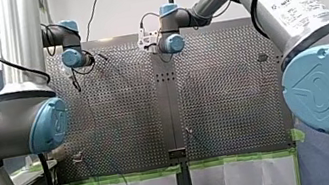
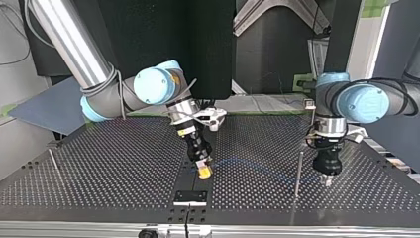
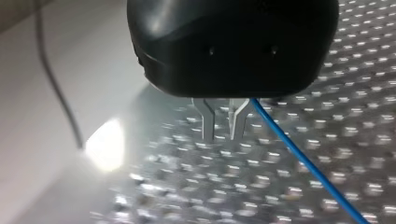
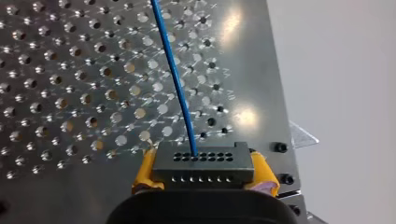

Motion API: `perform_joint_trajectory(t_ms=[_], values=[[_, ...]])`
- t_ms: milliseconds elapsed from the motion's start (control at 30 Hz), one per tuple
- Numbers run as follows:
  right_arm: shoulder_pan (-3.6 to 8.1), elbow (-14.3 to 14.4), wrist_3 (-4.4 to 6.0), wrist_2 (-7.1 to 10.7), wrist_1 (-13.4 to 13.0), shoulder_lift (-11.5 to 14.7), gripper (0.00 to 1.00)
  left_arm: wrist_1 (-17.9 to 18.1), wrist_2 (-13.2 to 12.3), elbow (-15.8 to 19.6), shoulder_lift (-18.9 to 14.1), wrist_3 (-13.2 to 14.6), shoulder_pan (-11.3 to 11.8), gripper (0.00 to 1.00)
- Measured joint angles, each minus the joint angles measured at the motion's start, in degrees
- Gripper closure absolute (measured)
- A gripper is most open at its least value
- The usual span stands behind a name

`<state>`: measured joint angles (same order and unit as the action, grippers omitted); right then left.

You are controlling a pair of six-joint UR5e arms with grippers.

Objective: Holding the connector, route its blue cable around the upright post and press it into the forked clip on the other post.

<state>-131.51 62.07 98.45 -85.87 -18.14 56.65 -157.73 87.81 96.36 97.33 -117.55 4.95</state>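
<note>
Our right gripper (image 2: 203, 169) is closed on the connector (image 4: 203, 162), its yellow pads clamped on the block's two short ends, over the middle of the table (image 2: 124, 168) toward the edge farthest from the arms; the blue cable (image 4: 176, 81) leaves a hole in the connector's face and runs across the table toward our left gripper (image 3: 223, 126), whose metal fingers stand nearly together with a slim gap and nothing seen between them, the cable passing just beside one finger; we judge the connector rigid and light, well held by its ends, and the cable thin, springy and apt to bow, so it wants guiding close to the post (image 2: 298, 173) beside our left gripper; the other post (image 2: 53, 161) stands well apart, by the opposite side edge; which one carries the forked clip we cannot make out, and the cable's far end is hidden behind the left gripper's body.
</note>
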Motion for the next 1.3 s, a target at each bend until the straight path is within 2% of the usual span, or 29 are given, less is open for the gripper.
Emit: perform_joint_trajectory(t_ms=[167,200,267,300,533,600,633,700,733,767,800,833,867,1033,1167,1300], values=[[0.11,0.03,-0.61,-0.01,1.47,-0.84,1.00,0.06,0.24,0.05,2.28,0.84,-0.82,0.75],[0.16,0.03,-0.71,-0.01,1.83,-1.04,1.00,0.08,0.34,0.08,2.85,0.93,-0.95,0.70],[0.25,0.02,-0.94,-0.04,2.76,-1.49,1.00,0.11,0.54,0.20,3.77,1.03,-1.15,0.70],[0.27,0.03,-1.07,-0.07,3.15,-1.67,1.00,0.11,0.74,0.30,4.26,1.08,-1.29,0.65],[0.10,0.25,-2.47,-0.54,5.99,-3.68,1.00,0.05,2.13,0.46,5.18,1.54,-2.21,0.62],[0.09,0.87,-2.80,-0.85,6.05,-4.22,1.00,0.13,2.05,0.46,5.23,1.52,-2.42,0.55],[0.12,1.23,-2.86,-0.94,5.87,-4.35,1.00,0.25,1.89,0.46,5.22,1.49,-2.49,0.55],[0.22,2.22,-2.81,-1.03,5.15,-4.61,1.00,0.58,1.45,0.49,5.23,1.20,-2.60,0.36],[0.25,2.67,-2.78,-1.06,4.74,-4.74,1.00,0.72,1.29,0.49,5.23,0.95,-2.62,0.36],[0.27,3.28,-2.73,-1.10,4.17,-4.89,1.00,0.88,1.11,0.50,5.23,0.63,-2.64,0.26],[0.27,3.75,-2.70,-1.11,3.73,-4.99,1.00,1.12,0.91,0.53,5.24,0.14,-2.65,0.09],[0.27,4.24,-2.68,-1.12,3.26,-5.08,1.00,1.27,0.85,0.56,5.25,-0.27,-2.65,0.09],[0.29,4.92,-2.64,-1.13,2.57,-5.22,1.00,1.38,0.90,0.58,5.25,-0.69,-2.65,0.00],[0.25,7.62,-2.98,-1.61,-0.02,-6.59,1.00,1.26,2.34,0.63,5.26,-1.66,-2.66,0.00],[0.07,9.78,-3.77,-3.22,-1.27,-8.44,1.00,1.11,2.98,0.64,5.26,-1.71,-2.67,0.00],[0.22,11.74,-3.82,-5.09,-2.86,-10.15,1.00,0.56,3.35,0.63,5.25,-1.76,-2.68,0.00]])
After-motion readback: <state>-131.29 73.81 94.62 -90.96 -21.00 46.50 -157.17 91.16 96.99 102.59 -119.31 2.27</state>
